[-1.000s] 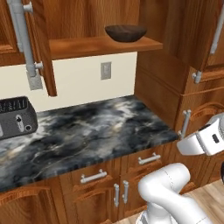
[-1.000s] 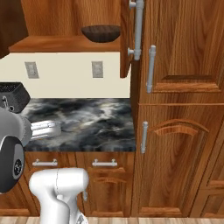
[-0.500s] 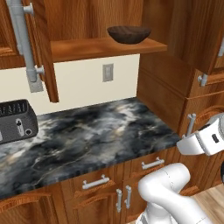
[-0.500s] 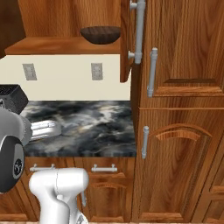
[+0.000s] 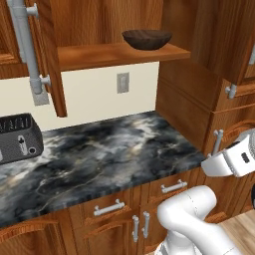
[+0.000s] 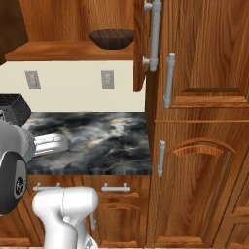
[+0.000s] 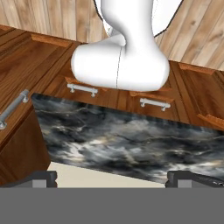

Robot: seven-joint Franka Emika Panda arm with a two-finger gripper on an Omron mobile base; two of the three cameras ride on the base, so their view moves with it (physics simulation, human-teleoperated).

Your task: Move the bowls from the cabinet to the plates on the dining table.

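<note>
A dark brown bowl (image 5: pixel 147 39) was seen on the shelf (image 5: pixel 114 54) of the open cabinet (image 6: pixel 63 24). The bowl was round and deep, and it looked like wood. It was set upright near the right end of the shelf, with nothing seen inside it. In the right base view the same bowl (image 6: pixel 111 38) was found just left of the cabinet door (image 6: pixel 141 46) that was swung open, with its long grey bar handle (image 6: pixel 155 34).

Below the shelf, a cream wall with sockets (image 5: pixel 122 82) was seen, and under that the dark marble desk (image 5: pixel 104 157). A black toaster (image 5: pixel 19 138) was placed on the desk, far to the left of the bowl, and it was cut off by the edge of the picture. Drawers with short grey handles (image 5: pixel 109 207) were seen under the desk.

Only the tips of the fingers (image 7: pixel 43 178) were shown, at the bottom of the hand view, and the rest was cut off. They were spread wide apart and nothing was held between them. They were kept well below the bowl, out in front of the marble desk (image 7: pixel 131 144).

The top of the cabinet was cut off, so any higher shelves could not be made out.
</note>
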